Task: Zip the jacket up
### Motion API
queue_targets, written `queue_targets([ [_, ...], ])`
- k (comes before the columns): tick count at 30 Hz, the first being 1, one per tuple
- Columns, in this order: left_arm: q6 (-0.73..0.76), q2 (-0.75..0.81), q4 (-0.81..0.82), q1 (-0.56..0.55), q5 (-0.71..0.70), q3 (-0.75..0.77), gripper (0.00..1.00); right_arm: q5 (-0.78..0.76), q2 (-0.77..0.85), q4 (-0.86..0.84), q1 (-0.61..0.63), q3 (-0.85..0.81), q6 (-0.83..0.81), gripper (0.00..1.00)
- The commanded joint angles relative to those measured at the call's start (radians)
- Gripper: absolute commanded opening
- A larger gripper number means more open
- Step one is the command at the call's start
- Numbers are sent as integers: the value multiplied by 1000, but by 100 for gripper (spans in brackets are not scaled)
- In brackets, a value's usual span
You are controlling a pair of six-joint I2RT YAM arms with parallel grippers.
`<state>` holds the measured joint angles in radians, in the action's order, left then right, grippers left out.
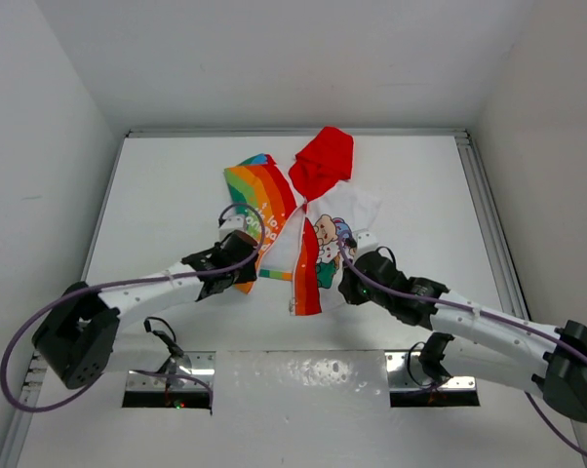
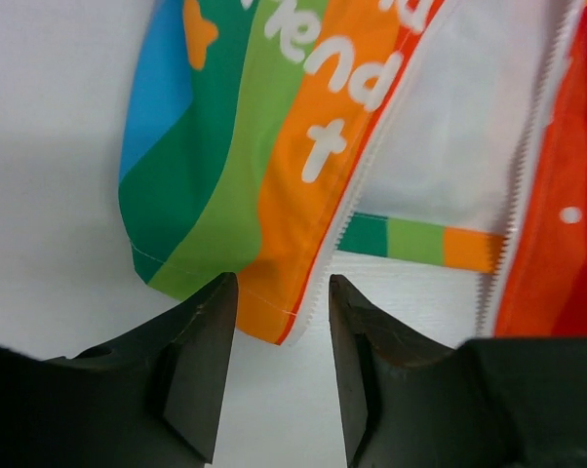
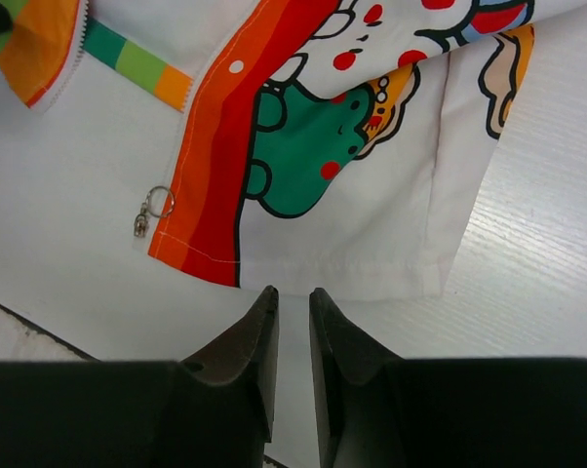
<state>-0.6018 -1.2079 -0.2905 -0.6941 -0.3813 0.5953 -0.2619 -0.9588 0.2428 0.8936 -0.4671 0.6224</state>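
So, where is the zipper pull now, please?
In the right wrist view, the zipper pull lies at the red-edged hem corner of the jacket, left of the right hand.

The jacket (image 1: 308, 229) lies on the table (image 1: 167, 185), hood (image 1: 323, 161) farthest; left fingers (image 2: 201, 361) just before its left panel, right fingers (image 3: 250, 361) before its right.

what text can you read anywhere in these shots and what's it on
"end" with a "t" or cross below: white letters on an orange stripe of the jacket, the word cut off at the frame edge.
Lettering on the jacket in the top view: too small to read.
Nothing else readable.
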Motion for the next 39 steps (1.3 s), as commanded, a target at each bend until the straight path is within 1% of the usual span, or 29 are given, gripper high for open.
queue_targets([
  [1,13,-88,8,4,25,31,40,26,0,-60,2,8,22,19],
  [5,4,-98,-19,2,41,28,33,29,8,-80,4,27,30,21],
  [8,-4,-93,-16,2,56,12,33,30,-5,-73,4,21,26,21],
  [9,-6,-100,-21,2,59,14,34,30,-5,-83,4,22,28,21],
  [10,-6,-116,-24,2,56,20,37,32,-5,-91,4,24,30,21],
  [14,-6,-159,-7,2,65,21,38,44,-11,-102,4,19,22,21],
  [17,-4,-191,-21,2,67,40,35,44,-3,-117,2,30,23,21],
  [21,-9,-211,2,2,50,32,33,53,-12,-123,2,27,23,21],
  [23,-12,-234,-1,2,45,43,29,62,-12,-137,4,31,26,19],
  [24,-9,-254,7,2,48,40,22,75,-14,-138,4,33,26,18],
  [26,-15,-268,42,2,53,29,11,82,-12,-138,4,38,31,17],
  [27,-18,-271,54,2,67,21,1,79,-9,-135,4,39,36,17],
  [28,-19,-271,59,2,70,24,0,76,-6,-134,4,41,36,17],
  [32,-27,-248,108,2,85,9,0,69,2,-129,4,33,30,16],
  [34,-45,-205,145,1,123,0,0,79,6,-134,4,21,42,16],
  [36,-62,-136,183,2,178,-17,0,105,2,-183,4,18,56,16],
  [37,-81,-104,207,2,191,-31,0,121,-4,-201,4,6,71,17],
  [38,-93,-40,267,2,205,-43,0,156,-11,-233,4,-4,79,19],
  [39,-105,-9,315,2,229,-73,0,176,-18,-238,4,-14,89,26],
])
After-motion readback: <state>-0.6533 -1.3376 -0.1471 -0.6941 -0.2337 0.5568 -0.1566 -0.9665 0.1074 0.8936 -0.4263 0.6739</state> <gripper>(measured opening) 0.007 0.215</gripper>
